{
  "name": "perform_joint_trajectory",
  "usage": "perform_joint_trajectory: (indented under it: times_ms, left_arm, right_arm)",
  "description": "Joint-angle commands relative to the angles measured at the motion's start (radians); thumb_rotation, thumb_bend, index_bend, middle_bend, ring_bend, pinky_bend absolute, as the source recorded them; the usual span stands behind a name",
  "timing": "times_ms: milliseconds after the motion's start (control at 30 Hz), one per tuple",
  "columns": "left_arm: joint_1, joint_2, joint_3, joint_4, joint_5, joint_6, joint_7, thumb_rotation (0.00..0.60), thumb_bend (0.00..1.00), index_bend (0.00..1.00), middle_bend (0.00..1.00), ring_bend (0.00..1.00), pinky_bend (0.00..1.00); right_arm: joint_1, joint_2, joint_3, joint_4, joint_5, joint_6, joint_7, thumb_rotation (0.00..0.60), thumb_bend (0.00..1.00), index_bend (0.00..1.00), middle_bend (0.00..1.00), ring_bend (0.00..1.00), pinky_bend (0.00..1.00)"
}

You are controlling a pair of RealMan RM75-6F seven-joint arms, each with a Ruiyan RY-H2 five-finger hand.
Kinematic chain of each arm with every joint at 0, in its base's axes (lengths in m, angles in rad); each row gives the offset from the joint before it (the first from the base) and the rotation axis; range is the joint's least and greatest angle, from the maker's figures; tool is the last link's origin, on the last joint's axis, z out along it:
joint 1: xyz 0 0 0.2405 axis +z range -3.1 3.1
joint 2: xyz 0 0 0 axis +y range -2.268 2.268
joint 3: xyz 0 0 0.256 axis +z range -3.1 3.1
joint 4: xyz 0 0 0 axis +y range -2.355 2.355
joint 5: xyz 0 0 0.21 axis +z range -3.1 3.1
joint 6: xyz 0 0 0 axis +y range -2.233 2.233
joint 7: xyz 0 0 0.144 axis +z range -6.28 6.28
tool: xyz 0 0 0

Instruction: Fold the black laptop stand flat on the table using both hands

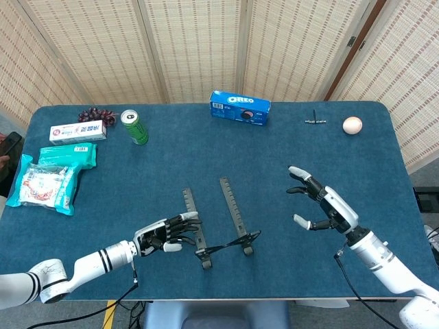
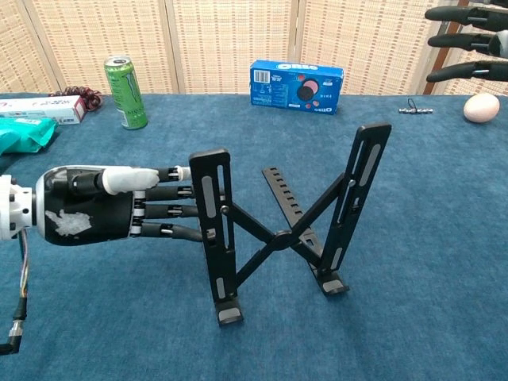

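Observation:
The black laptop stand [image 2: 279, 226] stands unfolded near the table's front edge, its two slotted arms up and crossed by an X brace; from the head view the laptop stand [image 1: 218, 223] shows as two parallel bars. My left hand [image 2: 95, 210] reaches in from the left, fingers stretched out and touching the stand's left arm; whether they grip it I cannot tell. In the head view the left hand [image 1: 167, 234] lies against the left bar. My right hand [image 1: 322, 205] hovers open to the right of the stand, well apart from it; only its fingers [image 2: 468, 40] show in the chest view.
Along the table's far side are a green can [image 1: 135, 127], a blue Oreo box [image 1: 240, 107], an egg [image 1: 352, 125] and a small black tool [image 1: 315, 121]. Toothpaste box [image 1: 77, 131], grapes [image 1: 96, 114] and teal packets [image 1: 53, 177] lie at the left.

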Motion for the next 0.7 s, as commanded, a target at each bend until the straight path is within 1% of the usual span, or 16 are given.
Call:
perform_joint_trajectory:
  times_ms: [33, 267, 567, 667, 700]
  left_arm:
    - [0.001, -0.007, 0.007, -0.002, 0.002, 0.006, -0.006, 0.6, 0.15, 0.0, 0.11, 0.08, 0.23]
    - [0.006, -0.039, 0.025, 0.01, 0.003, 0.022, -0.03, 0.6, 0.15, 0.0, 0.11, 0.08, 0.23]
    - [0.0, -0.058, 0.047, 0.013, 0.013, 0.036, -0.07, 0.6, 0.15, 0.0, 0.11, 0.08, 0.23]
    - [-0.002, -0.061, 0.045, 0.025, 0.005, 0.034, -0.056, 0.6, 0.15, 0.0, 0.11, 0.08, 0.23]
    - [0.003, -0.06, 0.036, 0.029, -0.012, 0.039, -0.045, 0.6, 0.15, 0.0, 0.11, 0.08, 0.23]
  right_arm:
    - [-0.002, 0.001, 0.0, 0.0, -0.001, 0.001, -0.001, 0.6, 0.23, 0.0, 0.0, 0.0, 0.21]
    - [-0.006, 0.003, 0.0, -0.002, -0.006, -0.002, 0.0, 0.6, 0.23, 0.0, 0.0, 0.0, 0.21]
    - [-0.016, 0.006, 0.001, -0.003, -0.006, 0.004, 0.001, 0.6, 0.23, 0.0, 0.0, 0.0, 0.21]
    - [-0.019, 0.005, 0.002, 0.001, -0.005, 0.006, 0.003, 0.6, 0.23, 0.0, 0.0, 0.0, 0.21]
    - [-0.019, 0.005, 0.002, 0.002, -0.006, 0.007, 0.005, 0.6, 0.23, 0.0, 0.0, 0.0, 0.21]
